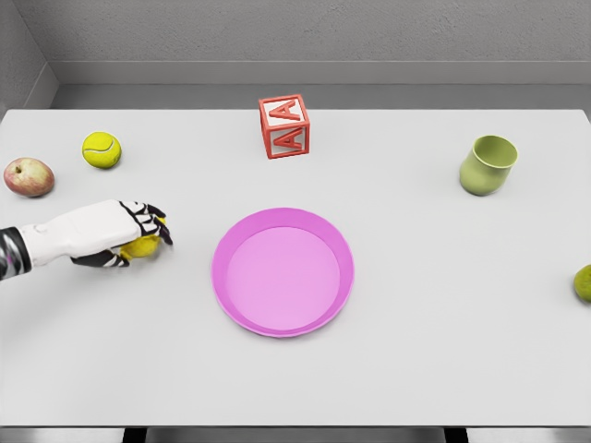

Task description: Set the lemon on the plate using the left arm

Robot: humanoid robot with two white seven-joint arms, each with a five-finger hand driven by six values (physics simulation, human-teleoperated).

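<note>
A yellow lemon [143, 246] lies on the white table at the left, mostly covered by my left hand [138, 233], whose fingers curl over and around it. The pink plate [231, 295] sits at the table's middle, to the right of the hand and a short gap away, with nothing on it. The left arm comes in from the left edge. My right arm does not show.
A tennis ball [102, 149] and an apple [29, 176] lie at the back left. A red letter block [284, 126] stands behind the plate. A green cup [487, 165] is at the right, and a green fruit [584, 283] at the right edge.
</note>
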